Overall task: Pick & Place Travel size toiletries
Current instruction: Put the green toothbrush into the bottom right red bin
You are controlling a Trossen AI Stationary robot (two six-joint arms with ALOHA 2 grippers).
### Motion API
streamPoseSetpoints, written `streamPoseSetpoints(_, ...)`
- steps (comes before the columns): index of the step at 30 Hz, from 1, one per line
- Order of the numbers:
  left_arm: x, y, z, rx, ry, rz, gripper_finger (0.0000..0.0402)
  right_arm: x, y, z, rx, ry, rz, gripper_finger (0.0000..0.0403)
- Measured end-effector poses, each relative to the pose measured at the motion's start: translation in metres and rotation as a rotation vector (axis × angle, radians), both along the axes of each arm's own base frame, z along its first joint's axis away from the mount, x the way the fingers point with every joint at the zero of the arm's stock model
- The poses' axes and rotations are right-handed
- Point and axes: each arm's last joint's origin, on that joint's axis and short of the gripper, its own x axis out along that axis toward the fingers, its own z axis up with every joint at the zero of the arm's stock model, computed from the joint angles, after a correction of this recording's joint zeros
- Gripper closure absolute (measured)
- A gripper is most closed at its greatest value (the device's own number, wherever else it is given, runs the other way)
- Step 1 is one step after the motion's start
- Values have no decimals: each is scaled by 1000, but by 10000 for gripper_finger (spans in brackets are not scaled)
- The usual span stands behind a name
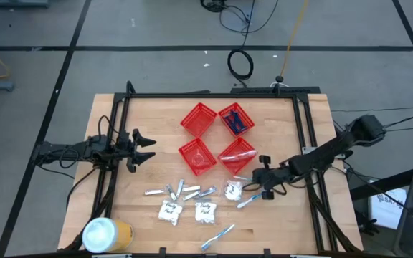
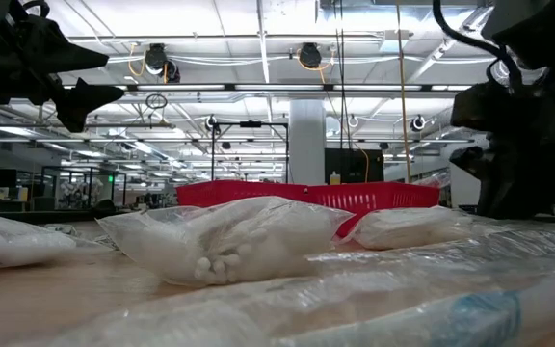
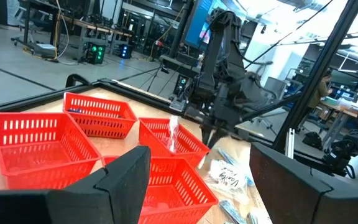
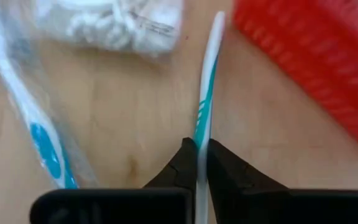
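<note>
Small toiletries lie on the near half of the wooden table: silvery tubes [image 1: 181, 190], white sachets [image 1: 169, 211] [image 1: 205, 210] [image 1: 233, 190] and a wrapped toothbrush [image 1: 218, 236]. My right gripper [image 1: 263, 188] is low over the table just right of them, beside the near right red basket [image 1: 238, 154]. It is shut on a white and teal toothbrush [image 4: 209, 74]. Beside that one lies another wrapped toothbrush [image 4: 39, 137]. My left gripper [image 1: 146, 147] hovers open to the left of the baskets, touching nothing. My right gripper pinches the white and teal toothbrush by its handle [image 4: 201, 134] between the two fingertips [image 4: 185, 162]. The brush runs forward from between the fingers, toward a sachet [image 4: 117, 22]. Whether it is lifted off the wood I cannot tell.
Four red mesh baskets [image 1: 198, 118] stand in a cluster at mid table; the far right one holds dark blue items [image 1: 236, 120]. A large yellow can with a white lid [image 1: 106, 235] lies at the near left corner. A dark frame [image 1: 206, 95] rims the table.
</note>
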Motion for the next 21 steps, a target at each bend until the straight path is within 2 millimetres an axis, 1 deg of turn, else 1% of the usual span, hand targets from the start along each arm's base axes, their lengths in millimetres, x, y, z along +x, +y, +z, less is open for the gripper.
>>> streamPoseSetpoints(4, 0, 0, 0, 0, 0, 0, 131, -8, -4, 23, 21, -67, -3, 393)
streamPoseSetpoints(7, 0, 0, 0, 0, 0, 0, 131, -16, -8, 33, 14, -92, -19, 393)
streamPoseSetpoints(10, 0, 0, 0, 0, 0, 0, 131, -20, -9, 47, 21, -168, 1, 393)
streamPoseSetpoints(12, 0, 0, 0, 0, 0, 0, 131, -22, -11, 54, -8, -216, 19, 393)
streamPoseSetpoints(15, 0, 0, 0, 0, 0, 0, 131, -23, -17, 65, -43, -289, 23, 393)
streamPoseSetpoints(18, 0, 0, 0, 0, 0, 0, 131, -24, -25, 70, -82, -317, 27, 393)
streamPoseSetpoints(21, 0, 0, 0, 0, 0, 0, 131, -18, -34, 75, -120, -372, 76, 393)
